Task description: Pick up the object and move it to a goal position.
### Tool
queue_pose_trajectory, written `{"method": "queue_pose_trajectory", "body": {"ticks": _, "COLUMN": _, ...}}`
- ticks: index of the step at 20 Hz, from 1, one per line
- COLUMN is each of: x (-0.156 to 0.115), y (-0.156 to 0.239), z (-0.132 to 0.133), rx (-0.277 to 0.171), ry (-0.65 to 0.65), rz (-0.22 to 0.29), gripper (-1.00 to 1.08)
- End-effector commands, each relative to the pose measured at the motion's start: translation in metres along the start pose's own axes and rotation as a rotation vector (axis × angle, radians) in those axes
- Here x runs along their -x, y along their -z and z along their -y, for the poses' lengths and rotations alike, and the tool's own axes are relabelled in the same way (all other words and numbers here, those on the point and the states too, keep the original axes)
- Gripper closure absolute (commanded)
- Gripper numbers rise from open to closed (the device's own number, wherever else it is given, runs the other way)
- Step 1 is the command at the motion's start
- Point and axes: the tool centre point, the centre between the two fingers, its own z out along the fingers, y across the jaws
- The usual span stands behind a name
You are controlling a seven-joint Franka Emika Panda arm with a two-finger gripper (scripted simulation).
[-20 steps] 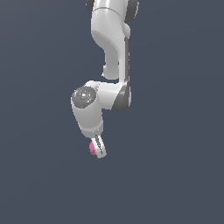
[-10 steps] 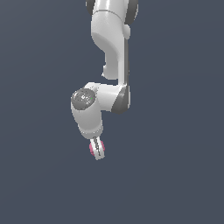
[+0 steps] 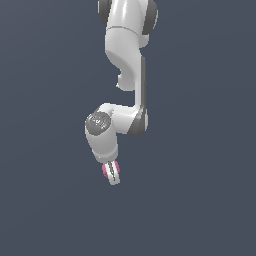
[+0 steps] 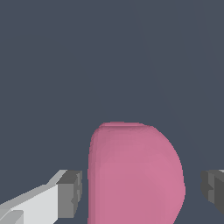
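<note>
Pink and rounded, the blob [image 4: 133, 173] sits between the two fingers of the gripper [image 4: 140, 192] in the wrist view, filling most of the space between them. One dark pad [image 4: 70, 194] lies just beside its flank with a thin sliver of background between them; the other pad [image 4: 213, 190] stands clearly apart from its opposite side. The fingers are spread, and neither visibly presses on the blob, so I cannot tell whether it is really held.

From the exterior view, the blob [image 3: 105, 169] shows only as a small pink edge at the tip of the gripper [image 3: 113, 174], on both sides of the fingers. The white arm [image 3: 127, 75] hangs down from the top of the picture and bends at a joint above the gripper. All around is plain dark grey-blue background [image 3: 200, 150].

The blob looks taller than it is wide in the wrist view, its domed end pointing away from the camera, its long axis running along the fingers.
</note>
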Motion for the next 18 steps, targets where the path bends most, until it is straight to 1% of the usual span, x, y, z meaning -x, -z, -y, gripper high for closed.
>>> {"method": "queue_pose_trajectory", "body": {"ticks": 1, "x": 0.0, "y": -0.0092, "z": 0.0001, "rx": -0.001, "ry": -0.001, "rz": 0.0, "gripper": -0.92}}
{"method": "queue_pose_trajectory", "body": {"ticks": 6, "x": -0.0006, "y": -0.0113, "z": 0.0014, "rx": -0.001, "ry": -0.001, "rz": 0.0, "gripper": -0.92}}
{"method": "queue_pose_trajectory", "body": {"ticks": 7, "x": -0.0006, "y": -0.0113, "z": 0.0014, "rx": -0.001, "ry": -0.001, "rz": 0.0, "gripper": 1.08}}
{"method": "queue_pose_trajectory", "body": {"ticks": 18, "x": -0.0006, "y": -0.0111, "z": 0.0012, "rx": -0.001, "ry": -0.001, "rz": 0.0, "gripper": 1.08}}
